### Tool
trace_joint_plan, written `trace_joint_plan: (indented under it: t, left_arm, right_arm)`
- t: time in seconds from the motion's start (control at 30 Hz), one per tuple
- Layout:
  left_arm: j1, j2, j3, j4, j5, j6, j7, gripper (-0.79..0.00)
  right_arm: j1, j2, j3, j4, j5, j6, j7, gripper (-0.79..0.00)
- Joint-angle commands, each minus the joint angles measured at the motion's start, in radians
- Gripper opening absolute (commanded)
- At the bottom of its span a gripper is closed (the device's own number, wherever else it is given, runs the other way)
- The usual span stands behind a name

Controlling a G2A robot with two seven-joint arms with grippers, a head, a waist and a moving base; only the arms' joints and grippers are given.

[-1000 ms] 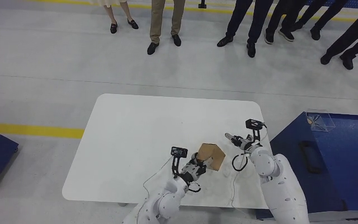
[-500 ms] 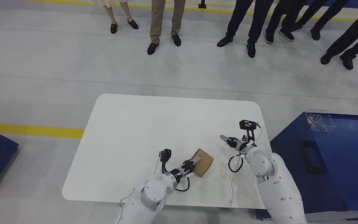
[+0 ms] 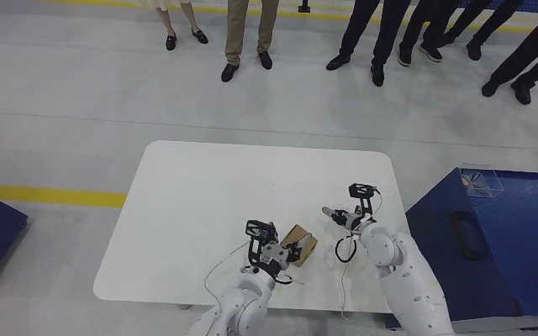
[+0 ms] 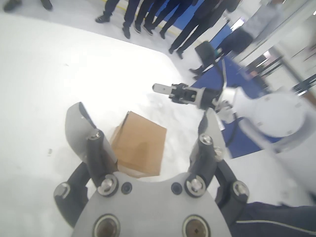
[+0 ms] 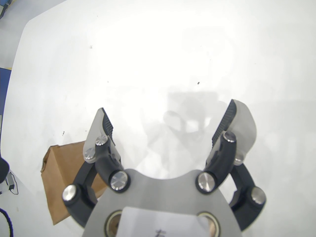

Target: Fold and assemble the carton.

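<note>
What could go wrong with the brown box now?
The left gripper is open around the carton, not clamped, so the carton might slide or tip when nudged. The right gripper is open and apart from it, so nothing steadies the other side. A hard squeeze could dent the cardboard.

A white table with rounded corners stands on a pale grey floor. A yellow stripe runs along the floor to the left of the table, and a thinner yellow line lies farther off. Just beside the table's right edge is a dark blue cabinet with a black handle on its top. A small clear plastic box sits on the cabinet's far corner. A few tiny dark specks dot the tabletop.
</note>
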Motion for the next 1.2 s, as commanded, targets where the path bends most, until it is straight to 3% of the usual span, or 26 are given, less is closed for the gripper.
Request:
trace_joint_plan:
  t: [0.0,0.47,0.63,0.73,0.9,1.17]
  left_arm:
    - [-0.016,-0.012,0.043,0.018,0.071,0.041,-0.03,-0.785]
    - [-0.079,-0.052,0.085,0.136,0.023,0.047,-0.116,-0.785]
    - [-0.077,-0.061,0.074,0.135,-0.002,0.055,-0.052,-0.785]
    - [-0.058,-0.059,0.058,0.119,-0.033,0.012,-0.011,-0.785]
    - [-0.065,-0.061,0.059,0.148,-0.002,0.03,-0.082,-0.785]
    - [-0.053,-0.067,0.048,0.152,-0.034,-0.009,-0.037,-0.785]
  right_arm:
    - [0.002,0.0,-0.006,0.007,-0.003,0.002,-0.002,0.0]
    - [0.004,0.0,-0.011,0.012,-0.009,0.002,-0.003,0.0]
    - [0.004,0.0,-0.011,0.012,-0.009,0.002,-0.003,0.0]
    - [0.004,0.0,-0.011,0.012,-0.009,0.002,-0.003,0.0]
    - [0.004,0.0,-0.011,0.012,-0.009,0.002,-0.003,0.0]
    - [0.004,0.0,-0.011,0.012,-0.009,0.002,-0.003,0.0]
